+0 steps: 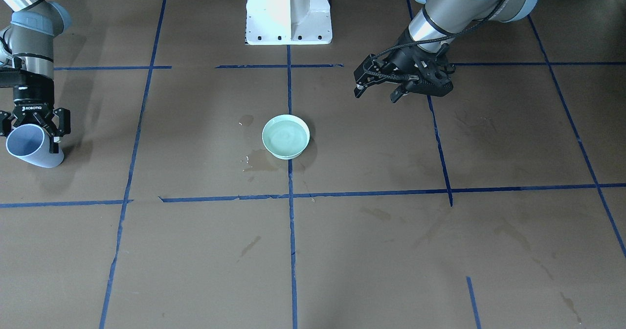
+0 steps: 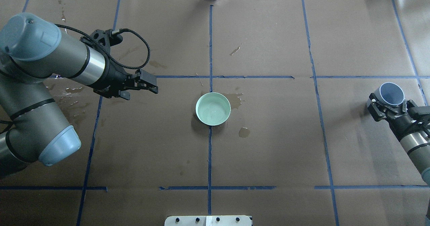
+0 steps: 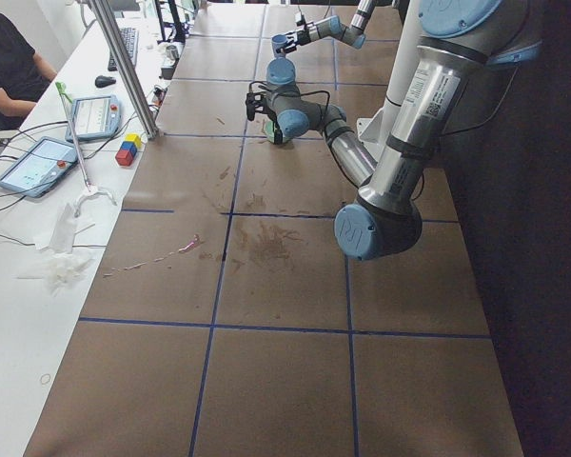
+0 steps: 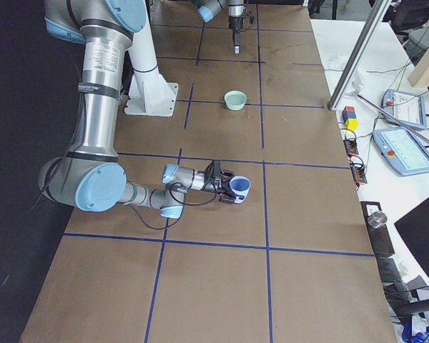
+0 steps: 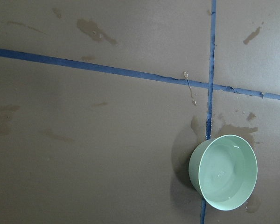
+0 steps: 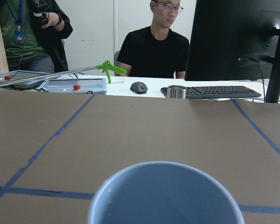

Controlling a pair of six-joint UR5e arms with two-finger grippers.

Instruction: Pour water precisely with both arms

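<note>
**Water in the bowl, cup in my right tool**

The mint-green bowl (image 1: 288, 154) stands upright at the middle of the counter (image 1: 195, 251), on a line of blue tape (image 1: 292, 231), a little short of where it crosses another. The water (image 1: 286, 134) lies in it as a shallow, glossy sheen with faint ripples. More water has wetted the brown paper touching and just beside the bowl: a dark wet patch (image 2: 235, 98) on its far right and a small puddle (image 2: 244, 132) near it on my right.

My left tool (image 1: 376, 94) hangs above the counter well to the left of the bowl and a little nearer my base. Its fingers are spread and nothing is between them. From its wrist camera I see the bowl low and to one side, apart from the tool.

My right tool (image 1: 34, 128) is far out to the right of the bowl, near the counter's end. It pinches a pale blue cup (image 1: 29, 145) by its wall, with the mouth tipped somewhat off upright. I cannot tell whether any water is in the cup.
</note>
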